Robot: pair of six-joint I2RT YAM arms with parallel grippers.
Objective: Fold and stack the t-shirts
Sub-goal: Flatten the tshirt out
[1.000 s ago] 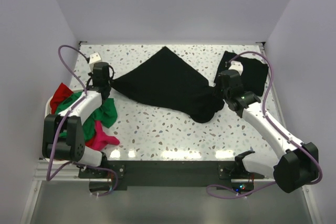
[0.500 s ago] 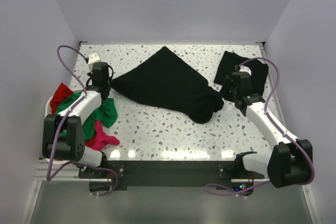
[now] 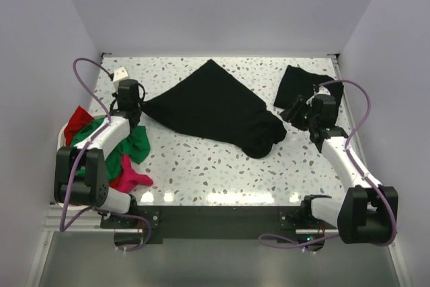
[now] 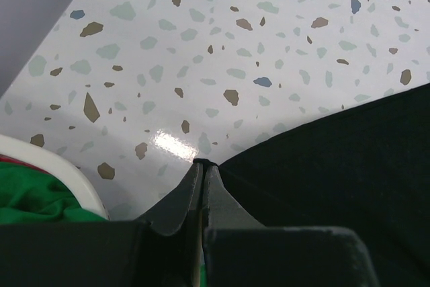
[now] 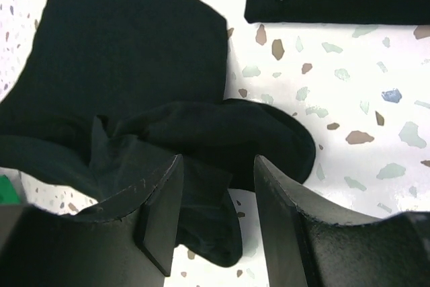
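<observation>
1. Looking first at the near edge, we see the two arm bases bolted at the front of the speckled table (image 3: 201, 166).
2. Close to the left arm lies a heap of soft shirts: a pink t-shirt (image 3: 129, 177) nearest to us, a green t-shirt (image 3: 138, 142) behind it, and a red t-shirt (image 3: 77, 117) by the left edge.
3. In the left wrist view, a white rim (image 4: 47, 159) curves right beside the green cloth.
4. A bit farther back, the big black t-shirt (image 3: 208, 105) lies spread across the middle of the table. One pointed corner faces the far wall, and its right end is bunched up in a lump.
5. The left gripper (image 4: 202, 166) is raised above the table at the left corner of the big black t-shirt. Its two fingers are pressed tight together, and they pinch that corner.
6. The right gripper (image 5: 216, 166) sits just to the right of the lump. Its fingers are partly open and grip nothing — we only see the bunched black cloth past them.
7. Farther back on the right lies the folded black t-shirt (image 3: 302, 85), flat and neat, apart from the big one.
8. Far back on the left, near the corner, we see the small white camera housing on the left arm's wrist.
</observation>
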